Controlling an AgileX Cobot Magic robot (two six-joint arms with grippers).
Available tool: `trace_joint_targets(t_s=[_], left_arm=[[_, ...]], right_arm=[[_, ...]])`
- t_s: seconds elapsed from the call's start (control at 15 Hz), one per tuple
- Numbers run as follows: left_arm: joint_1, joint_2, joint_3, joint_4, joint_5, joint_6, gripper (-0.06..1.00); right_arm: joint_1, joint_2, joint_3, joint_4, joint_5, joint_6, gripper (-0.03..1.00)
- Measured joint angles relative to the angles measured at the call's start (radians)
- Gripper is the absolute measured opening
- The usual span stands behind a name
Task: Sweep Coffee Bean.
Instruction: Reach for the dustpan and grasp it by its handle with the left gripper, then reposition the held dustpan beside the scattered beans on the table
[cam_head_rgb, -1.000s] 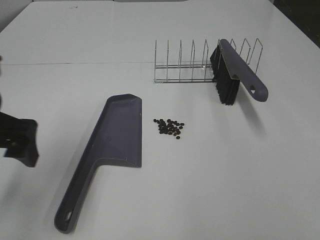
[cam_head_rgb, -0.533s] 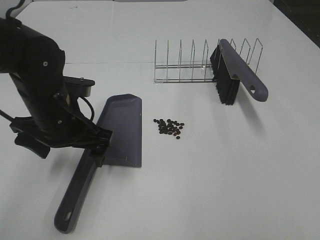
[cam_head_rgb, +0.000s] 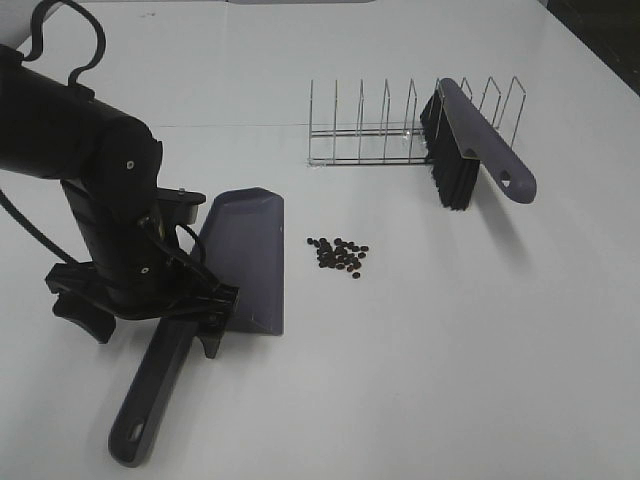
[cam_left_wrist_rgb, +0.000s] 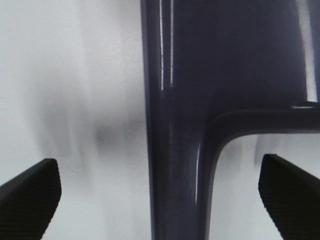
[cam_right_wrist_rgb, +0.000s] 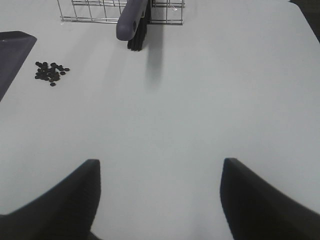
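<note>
White table (cam_head_rgb: 450, 380) fills every view, and on it we see the coffee beans (cam_head_rgb: 338, 254) in one small, tight cluster near the middle. They lie just right of the dustpan (cam_head_rgb: 250, 250) and well short of the brush (cam_head_rgb: 470, 150), which leans in the wire rack (cam_head_rgb: 365, 130) at the far right.

The dustpan lies flat, its long axis running from the far pan end back to the near left, where its handle (cam_head_rgb: 150, 400) ends. Our left gripper (cam_left_wrist_rgb: 159, 196) sits over the spot where handle meets pan. In the left wrist view the fingers (cam_left_wrist_rgb: 30, 192) stand wide apart, one on each side of the handle, with bare table between each tip and the plastic, so nothing is gripped yet. The handle crosses the gap squarely and close to the middle, so we judge that a plain closing would catch it across its narrow width. How high the tips hang above the table we cannot tell.

The left arm is clearly the nearer one to the dustpan. Our right gripper (cam_right_wrist_rgb: 160, 200) is spread open and empty above bare table. The brush lies ahead of it and the beans off to one side, so the brush looks like that arm's job.
</note>
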Motion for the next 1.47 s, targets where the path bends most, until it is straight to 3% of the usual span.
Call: trace_joint_targets(t_s=[0.27, 0.53, 0.87, 1.47], left_arm=[[0.000, 0.010, 0.000, -0.004, -0.015, 0.002, 0.85], [0.000, 0.030, 0.000, -0.029, -0.022, 0.002, 0.49], [0.000, 0.042, -0.005, -0.045, -0.021, 0.022, 0.34], [0.000, 0.036, -0.007, -0.029, -0.009, 0.025, 0.31]], right_arm=[[0.000, 0.000, 0.000, 0.000, 0.000, 0.000, 0.56], [0.000, 0.000, 0.000, 0.000, 0.000, 0.000, 0.56], [0.000, 0.000, 0.000, 0.000, 0.000, 0.000, 0.56], [0.000, 0.000, 0.000, 0.000, 0.000, 0.000, 0.56]])
